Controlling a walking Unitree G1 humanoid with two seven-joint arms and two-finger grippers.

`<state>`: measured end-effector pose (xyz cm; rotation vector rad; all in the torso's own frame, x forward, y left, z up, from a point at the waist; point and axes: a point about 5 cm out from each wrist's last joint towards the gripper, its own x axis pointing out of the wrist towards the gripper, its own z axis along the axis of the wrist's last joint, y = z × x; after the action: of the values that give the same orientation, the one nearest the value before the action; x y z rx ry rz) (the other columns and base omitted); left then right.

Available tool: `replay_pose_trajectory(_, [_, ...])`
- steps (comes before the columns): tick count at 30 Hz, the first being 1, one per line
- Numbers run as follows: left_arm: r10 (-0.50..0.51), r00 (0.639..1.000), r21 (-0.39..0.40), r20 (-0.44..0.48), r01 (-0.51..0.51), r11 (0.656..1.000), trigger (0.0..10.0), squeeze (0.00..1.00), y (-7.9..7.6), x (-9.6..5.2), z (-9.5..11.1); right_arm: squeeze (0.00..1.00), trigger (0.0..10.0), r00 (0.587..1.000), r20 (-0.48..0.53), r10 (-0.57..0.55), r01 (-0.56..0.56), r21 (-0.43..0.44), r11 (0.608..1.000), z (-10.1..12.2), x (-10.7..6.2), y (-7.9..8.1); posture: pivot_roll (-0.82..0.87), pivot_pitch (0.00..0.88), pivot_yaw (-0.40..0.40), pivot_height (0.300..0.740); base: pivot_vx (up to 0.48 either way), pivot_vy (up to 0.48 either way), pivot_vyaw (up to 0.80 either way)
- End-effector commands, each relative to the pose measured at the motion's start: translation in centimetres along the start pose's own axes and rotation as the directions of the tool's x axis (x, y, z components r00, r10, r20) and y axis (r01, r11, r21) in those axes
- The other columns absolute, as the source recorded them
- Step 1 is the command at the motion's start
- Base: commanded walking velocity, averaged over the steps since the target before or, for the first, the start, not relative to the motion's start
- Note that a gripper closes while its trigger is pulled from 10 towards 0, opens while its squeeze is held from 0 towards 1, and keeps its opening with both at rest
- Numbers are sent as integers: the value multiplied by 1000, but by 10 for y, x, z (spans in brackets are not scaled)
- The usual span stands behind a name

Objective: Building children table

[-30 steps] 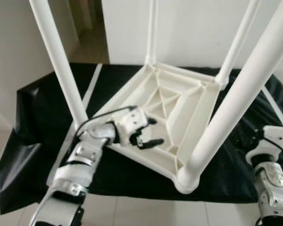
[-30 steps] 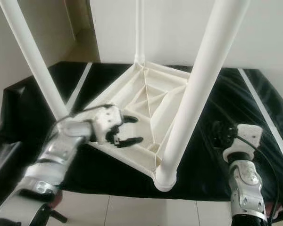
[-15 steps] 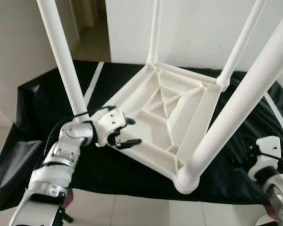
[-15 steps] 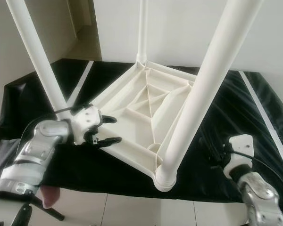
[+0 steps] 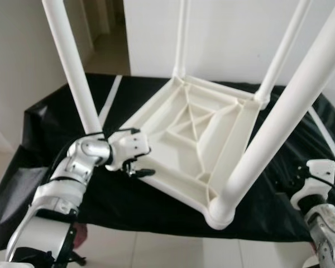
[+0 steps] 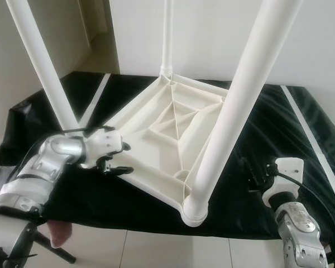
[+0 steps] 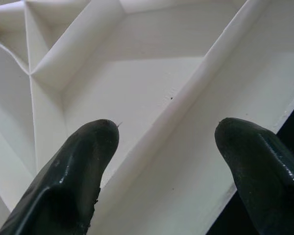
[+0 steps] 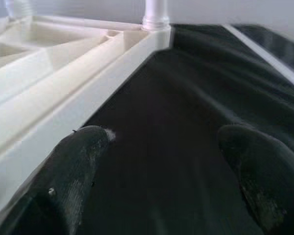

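1. On the black-covered desk [image 5: 56, 120] lies the upturned white plastic children's table [image 5: 204, 131], legs up.
2. Left gripper [image 5: 138, 166], fingers wide, straddles its near-left rim; nearer arm.
3. Right gripper [image 8: 161, 166] hovers spread just beside the right edge.

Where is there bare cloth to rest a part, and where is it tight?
Free: the black cloth right of the upturned white table, ahead of the right gripper, and the strip left of the table by the white stripe. Tight: the near left rim, where the open left gripper straddles the edge.
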<state>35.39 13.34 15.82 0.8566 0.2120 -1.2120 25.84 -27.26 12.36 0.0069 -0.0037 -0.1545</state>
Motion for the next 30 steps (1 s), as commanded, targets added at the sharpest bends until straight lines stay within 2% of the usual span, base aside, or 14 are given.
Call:
replay_pose_trajectory(1, [404,913,-5,-54,-405,914,10000,0,12,5,-11,0,10000,999,-26,-25,26,36,999,-8,6,7,-43,0,17,740,0,0,0])
replay_pose_trajectory(4, [356,934,19,-40,-356,934,10000,0,9,9,-8,0,10000,995,-59,-86,89,45,995,-13,32,25,-38,0,24,740,0,0,0])
replay_pose_trajectory(7, [349,936,26,-37,-348,937,10000,0,9,9,-8,0,10000,993,-60,-104,108,52,993,-13,41,31,-30,0,21,740,0,0,0])
replay_pose_trajectory(9, [349,936,26,-37,-348,937,10000,0,9,9,-8,0,10000,993,-60,-104,108,52,993,-13,41,31,-30,0,21,740,0,0,0])
replay_pose_trajectory(12, [324,946,31,-21,-323,946,10000,0,6,6,-8,0,10000,989,-114,-97,101,38,994,-15,60,43,-6,14,9,740,0,0,0])
replay_pose_trajectory(20, [314,949,18,4,-314,949,10000,0,-3,4,-7,0,10000,980,-187,-75,87,57,995,-19,74,55,28,39,-12,740,0,0,0])
replay_pose_trajectory(30, [284,958,-16,42,-284,959,10000,0,-22,10,-2,0,10000,982,-188,-26,38,56,998,-13,87,65,43,46,-19,740,0,0,0])
